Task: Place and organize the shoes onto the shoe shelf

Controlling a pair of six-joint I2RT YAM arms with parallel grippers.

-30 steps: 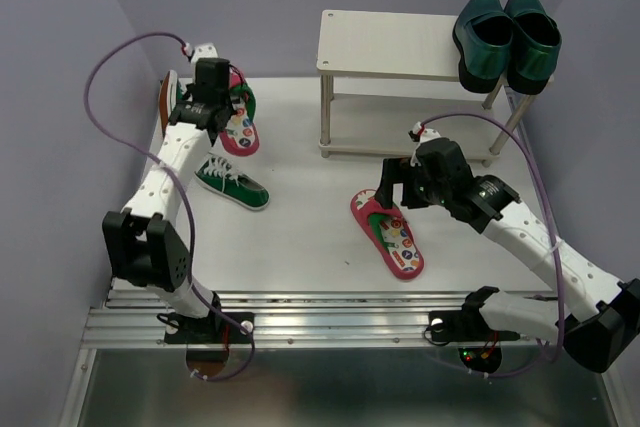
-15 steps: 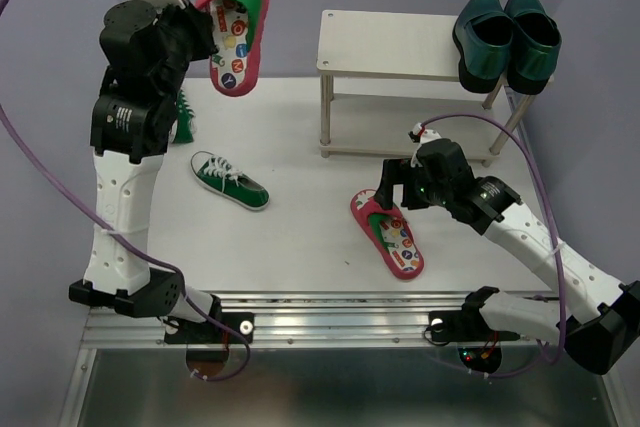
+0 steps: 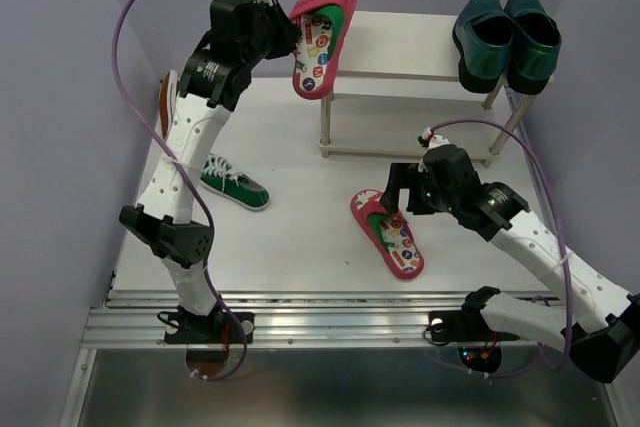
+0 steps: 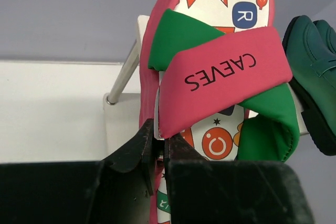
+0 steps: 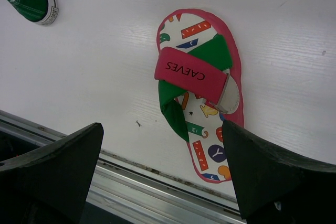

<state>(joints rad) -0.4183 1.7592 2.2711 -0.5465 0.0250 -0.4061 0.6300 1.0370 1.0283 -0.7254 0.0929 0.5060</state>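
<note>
Left arm: is reaching up and forward, wrist raised high over the table [image 3: 300, 237] near the left end of the shoe shelf [image 3: 390, 44].
Left gripper [image 3: 288, 33]: is pinching one long edge of a red flip-flop [image 3: 322, 32], jaws nearly together on the sole.
Held flip-flop: is hanging tilted in the air, patterned insole and green straps facing the top camera; in the wrist view it [image 4: 210, 66] is covering the shelf's left corner, and I cannot tell whether they touch.
Right arm: is stretching low across the table's right half, wrist bent down.
Right gripper [image 3: 395, 199]: is hovering with jaws spread wide, gripping nothing, well above the second flip-flop [image 5: 202, 82].
Second flip-flop: is lying flat on the table, insole up.
Shoe shelf: is carrying the teal loafers [image 3: 505, 37] side by side at the right end of its top board.
Sneaker [image 3: 232, 182]: is lying on the table left of centre, beside the left arm.
</note>
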